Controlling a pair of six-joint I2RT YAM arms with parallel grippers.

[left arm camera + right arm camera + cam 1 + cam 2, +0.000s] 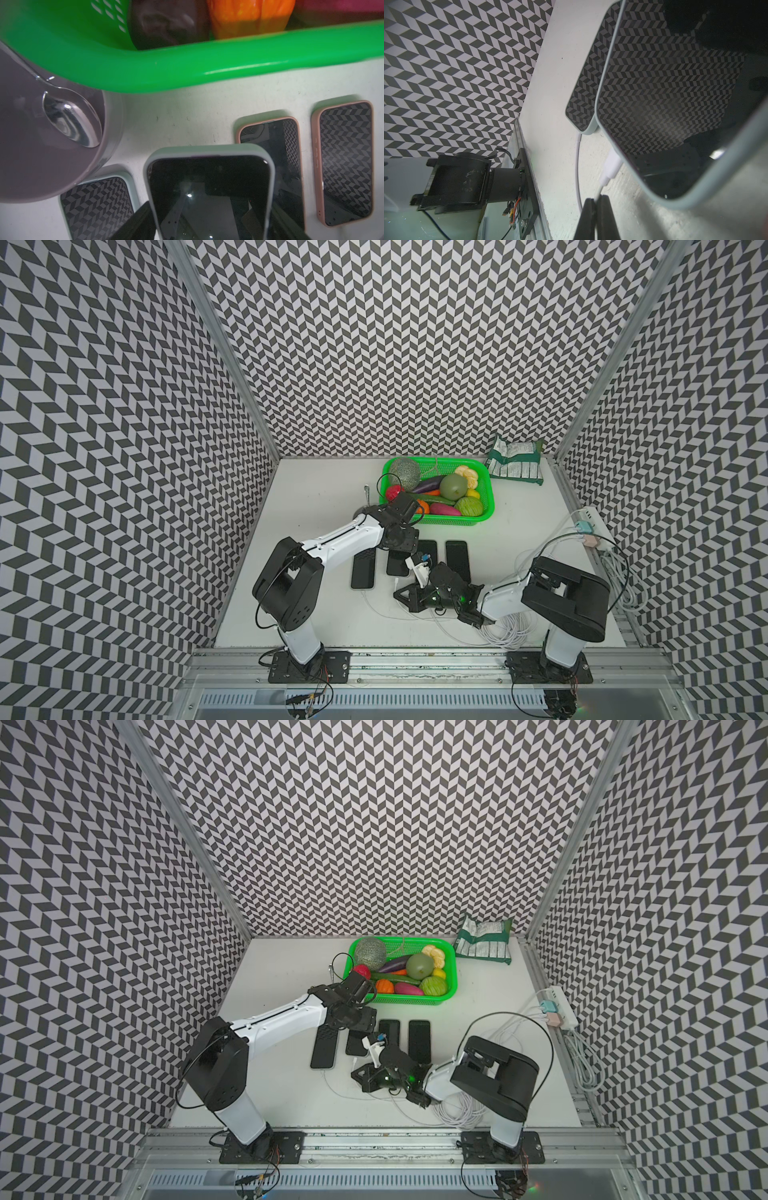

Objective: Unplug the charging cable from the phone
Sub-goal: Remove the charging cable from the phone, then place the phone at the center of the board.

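Lying second from the left in a row of four on the white table [311, 510], the phone [397, 566] [356, 1045] is seen in both top views, half hidden under the left wrist. In the left wrist view this mint-cased phone [207, 187] is clamped across its width by the left gripper [207, 225], a dark finger [137, 222] being pressed to each long edge. Its far end looks raised above its neighbours.

In the right wrist view the charging cable [601, 186] is pinched by the right gripper [597, 202]. The fingers [586, 214] are closed together on the white cord just behind the plug [612, 164]. The plug is seated in the near end of the phone [675, 93].

The leftmost phone [589, 83] lies just beside it, to the left, with a white cord of its own [578, 166] plugged in. Two pink-cased phones [278, 162] [345, 162] lie to the right.

A green basket [449, 520] of toy produce is set just beyond the row. A bowl [41, 166] holding a spoon [70, 122] is placed at the basket's left end. A power strip [594, 526] is laid at the right edge.
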